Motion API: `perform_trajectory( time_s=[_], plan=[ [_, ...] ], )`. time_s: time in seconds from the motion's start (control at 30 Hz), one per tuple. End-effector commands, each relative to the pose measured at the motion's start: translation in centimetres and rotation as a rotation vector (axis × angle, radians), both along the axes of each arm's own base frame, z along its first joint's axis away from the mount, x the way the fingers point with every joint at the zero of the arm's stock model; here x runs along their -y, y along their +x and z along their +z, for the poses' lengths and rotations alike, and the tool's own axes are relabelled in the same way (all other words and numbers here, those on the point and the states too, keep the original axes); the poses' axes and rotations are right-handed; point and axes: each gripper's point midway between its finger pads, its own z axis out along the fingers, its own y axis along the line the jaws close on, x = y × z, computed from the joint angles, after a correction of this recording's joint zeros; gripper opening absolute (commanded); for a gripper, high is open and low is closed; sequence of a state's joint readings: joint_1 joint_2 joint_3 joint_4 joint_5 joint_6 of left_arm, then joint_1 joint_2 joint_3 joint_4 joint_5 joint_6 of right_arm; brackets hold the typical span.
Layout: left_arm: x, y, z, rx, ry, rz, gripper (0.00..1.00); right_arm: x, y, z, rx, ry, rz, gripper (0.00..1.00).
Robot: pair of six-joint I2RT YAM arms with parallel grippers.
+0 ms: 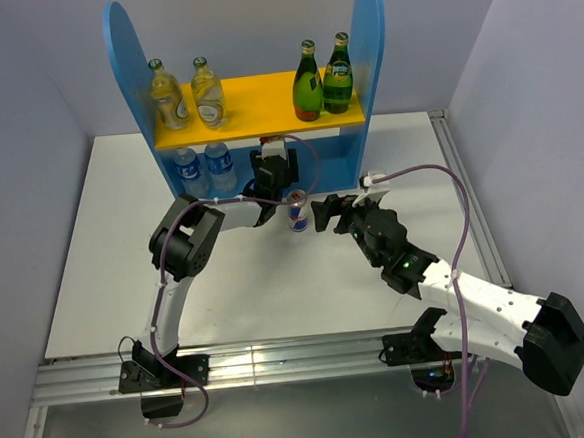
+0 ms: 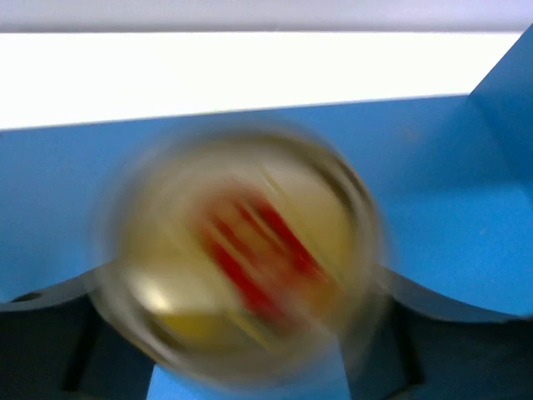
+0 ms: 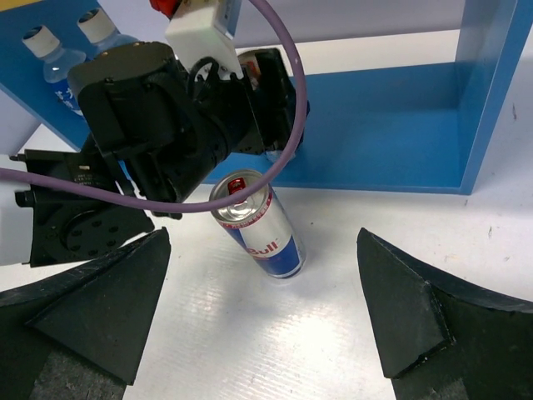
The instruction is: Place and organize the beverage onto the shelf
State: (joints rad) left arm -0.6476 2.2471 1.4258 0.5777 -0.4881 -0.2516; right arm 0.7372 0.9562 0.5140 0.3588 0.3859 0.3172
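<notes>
Top view, shelf [image 1: 368, 33]: upright at the far edge of the table [image 1: 105, 272].
Top view, yellow board [image 1: 258, 93]: two clear bottles [image 1: 168, 94] at its left end and two green bottles [image 1: 307, 82] at its right end, all upright.
Top view, lower level: two water bottles [image 1: 189, 172] side by side at the left.
Top view, can [image 1: 296, 211]: upright on the table just in front of the shelf, between the two grippers.
Top view, left gripper [image 1: 272, 148]: its tip is inside the lower level, near the middle.
Top view, right gripper [image 1: 322, 215]: just right of the can and apart from it.
Left wrist, second can [image 2: 241, 271]: a round gold-and-red top over the blue base [image 2: 433, 183] (badly blurred).
Left wrist, left fingers [image 2: 50, 342]: one on each side of the second can (I cannot tell whether they clamp it).
Right wrist, right fingers [image 3: 100, 308]: spread wide, with the can standing untouched beyond the gap.
Right wrist, left gripper: behind the can at the shelf's open front, with a red-and-white bit showing at its tip.
</notes>
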Motion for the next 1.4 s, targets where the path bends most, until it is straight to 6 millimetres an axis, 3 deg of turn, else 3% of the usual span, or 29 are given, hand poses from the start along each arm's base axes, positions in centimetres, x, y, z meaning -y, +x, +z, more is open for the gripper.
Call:
perform_trajectory(
  time_s=[0.0, 0.1, 0.2, 0.3, 0.33, 0.37, 0.4, 0.67, 0.8, 0.87, 1.0, 1.17, 1.3, 1.37],
  plan=[
    [1.4, 1.0, 4.4, 0.082, -0.083, -0.017, 0.81, 0.2, 0.1, 1.8, 0.05, 0.044, -0.018, 1.0],
    [1.4, 1.0, 4.3, 0.077, -0.079, -0.023, 0.94, 0.3, 0.1, 1.9, 0.054, 0.047, -0.02, 1.0],
    [1.2, 0.8, 4.2, 0.071, -0.073, -0.021, 0.99, 0.3, 0.0, 1.9, 0.055, 0.048, -0.021, 1.0],
    [0.5, -0.3, 4.5, 0.065, -0.076, -0.018, 0.99, 0.3, 0.0, 1.9, 0.054, 0.047, -0.021, 1.0],
    [0.4, -0.8, 6.2, 0.09, -0.099, -0.02, 0.99, 0.3, 0.0, 1.9, 0.055, 0.048, -0.021, 1.0],
    [0.2, -1.6, 5.4, 0.071, -0.09, -0.029, 0.99, 0.3, 0.0, 1.9, 0.055, 0.048, -0.02, 1.0],
    [0.1, -2.1, 6.7, 0.085, -0.105, -0.034, 0.99, 0.3, 0.0, 2.1, 0.058, 0.051, -0.018, 1.0],
    [-0.2, -5.9, 6.6, 0.048, -0.074, -0.082, 0.99, 0.3, -0.1, 2.1, 0.057, 0.054, -0.019, 1.0],
    [-0.6, -6.9, 6.8, 0.035, -0.074, -0.098, 0.99, 0.0, 0.2, 1.4, 0.043, 0.042, -0.013, 1.0],
    [-0.8, -7.5, 6.4, 0.02, -0.076, -0.111, 1.0, -0.8, 0.3, 0.9, 0.031, 0.034, 0.018, 1.0],
    [-1.5, -9.1, 8.1, 0.027, -0.108, -0.124, 0.99, -2.7, 1.3, -1.9, -0.045, -0.016, 0.052, 1.0],
    [-1.3, -8.8, 8.0, 0.014, -0.067, -0.132, 0.99, -3.8, 1.6, -3.0, -0.075, -0.027, 0.079, 1.0],
    [-0.7, -8.7, 7.4, -0.001, -0.083, -0.149, 0.99, -6.1, 1.1, -4.1, -0.111, -0.07, 0.144, 1.0],
    [-0.4, -8.4, 7.3, -0.005, -0.082, -0.15, 0.99, -7.7, 0.0, -4.9, -0.129, -0.099, 0.187, 1.0]
  ],
)
